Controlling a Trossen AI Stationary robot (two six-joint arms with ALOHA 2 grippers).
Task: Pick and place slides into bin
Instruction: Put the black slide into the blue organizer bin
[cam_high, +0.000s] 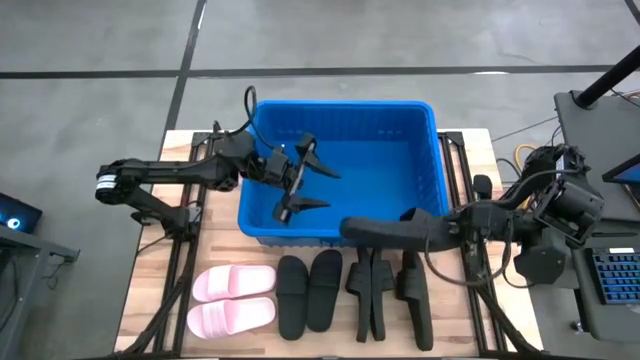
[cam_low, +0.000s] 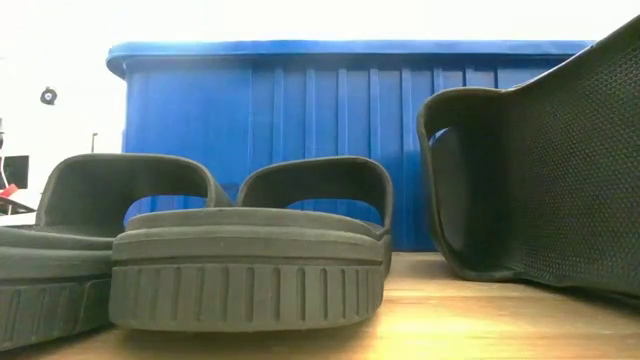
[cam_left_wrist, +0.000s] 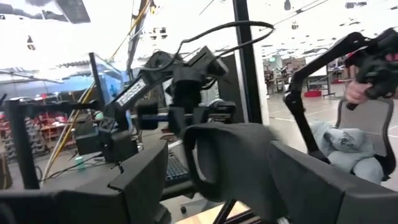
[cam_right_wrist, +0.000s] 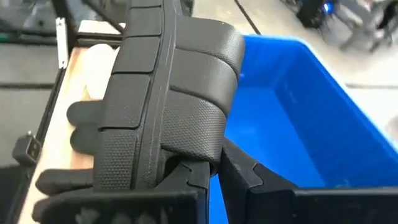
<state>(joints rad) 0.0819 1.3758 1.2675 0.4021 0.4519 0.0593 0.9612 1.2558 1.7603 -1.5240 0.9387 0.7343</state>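
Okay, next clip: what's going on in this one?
The right claw is shut on a black slide, carrying it over the near rim of the blue bin. The left claw is held open high above the bin, holding nothing. The bin looks empty so far. On the table remain the pink pair and several black slides.

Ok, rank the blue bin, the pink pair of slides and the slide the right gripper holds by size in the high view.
1. blue bin, clearly largest.
2. pink pair of slides, taken together.
3. black slide, held on edge in the right gripper at the bin's near rim; being raised makes this slightly unsure.
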